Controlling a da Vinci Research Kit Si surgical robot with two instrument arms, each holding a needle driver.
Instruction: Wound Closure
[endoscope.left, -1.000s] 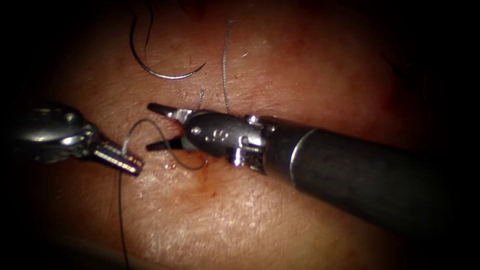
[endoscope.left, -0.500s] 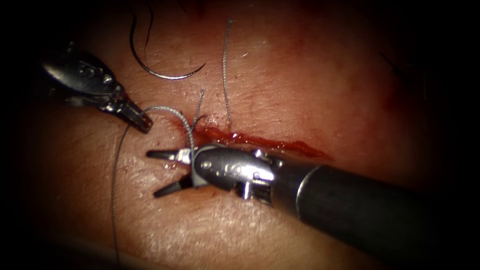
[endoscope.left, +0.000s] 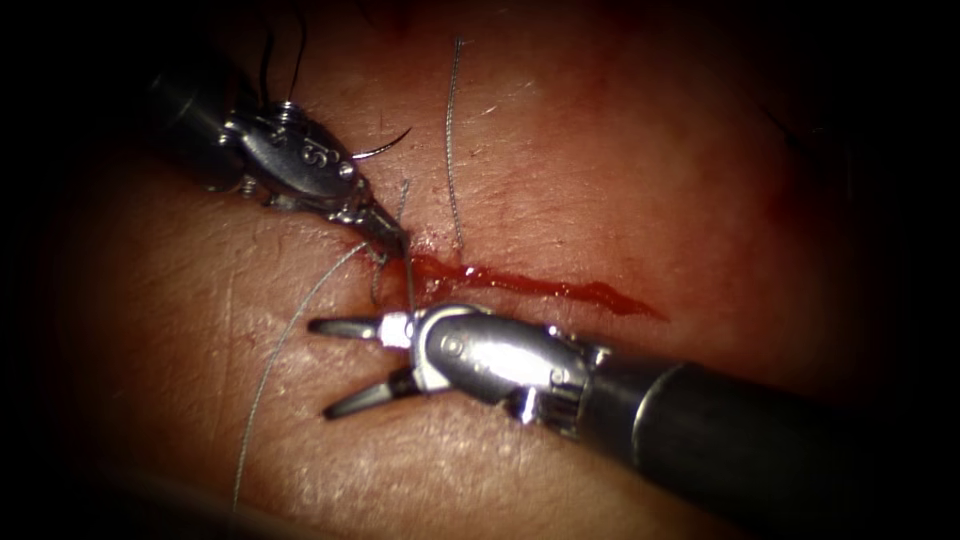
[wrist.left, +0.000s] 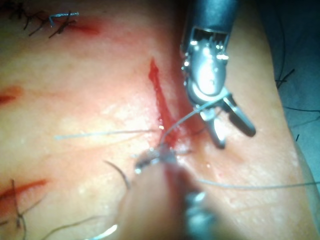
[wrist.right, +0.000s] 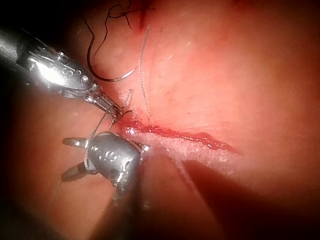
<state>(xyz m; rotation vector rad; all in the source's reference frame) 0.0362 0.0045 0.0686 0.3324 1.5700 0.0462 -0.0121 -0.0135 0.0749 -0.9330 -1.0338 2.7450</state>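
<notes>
Clamping the thread (endoscope.left: 300, 320) at the cut's (endoscope.left: 530, 285) left end, the left gripper (endoscope.left: 395, 238) sits closed at upper left of the endoscope frame. Below it, the right gripper (endoscope.left: 340, 365) gapes open, holding nothing. Lying free on the tissue (endoscope.left: 620, 180), the needle (endoscope.left: 385, 147) curves behind the left tool.

a dull blue-grey cloth (wrist.left: 300, 45) is lying just beside the tissue (wrist.left: 75, 165), and a few thin dark loose strands (wrist.left: 286, 77) are resting on it.
</notes>
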